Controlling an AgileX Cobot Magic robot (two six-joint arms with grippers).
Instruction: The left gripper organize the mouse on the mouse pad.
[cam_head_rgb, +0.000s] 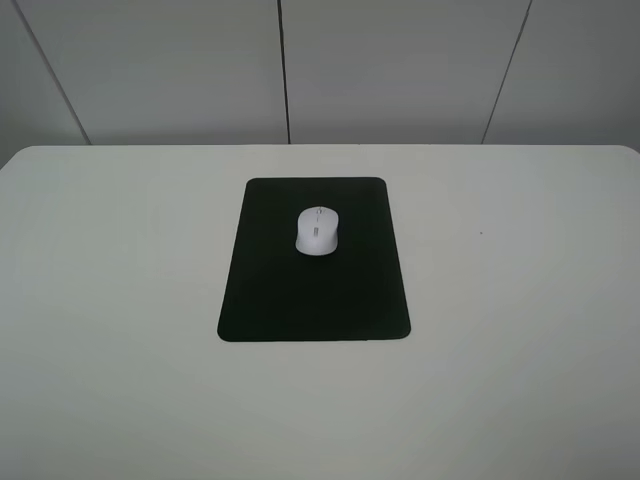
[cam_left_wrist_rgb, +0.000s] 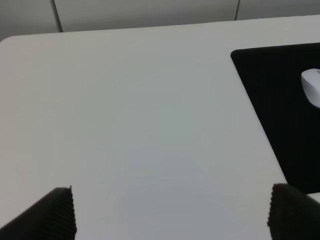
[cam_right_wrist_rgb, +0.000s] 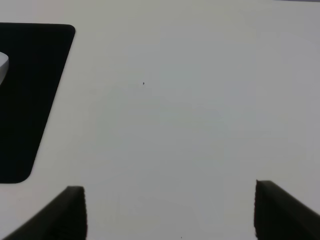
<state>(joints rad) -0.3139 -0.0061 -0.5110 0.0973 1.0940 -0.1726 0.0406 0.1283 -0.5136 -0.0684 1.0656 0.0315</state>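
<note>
The white mouse (cam_head_rgb: 317, 231) rests on the upper middle of the black mouse pad (cam_head_rgb: 314, 300), its scroll wheel facing the far wall. In the exterior high view neither arm shows. My left gripper (cam_left_wrist_rgb: 172, 212) is open over bare table left of the pad (cam_left_wrist_rgb: 280, 100), with its dark fingertips (cam_left_wrist_rgb: 59, 210) wide apart and nothing between them; the mouse (cam_left_wrist_rgb: 311, 86) peeks in at that view's edge. My right gripper (cam_right_wrist_rgb: 170, 212) is open too, over bare table right of the pad (cam_right_wrist_rgb: 30, 90), where a sliver of the mouse (cam_right_wrist_rgb: 2, 65) shows.
The white table (cam_head_rgb: 520, 300) spreads wide around the pad, ending at a grey panelled wall (cam_head_rgb: 400, 70) behind. A tiny dark speck (cam_head_rgb: 481, 234) marks the table to the right of the pad.
</note>
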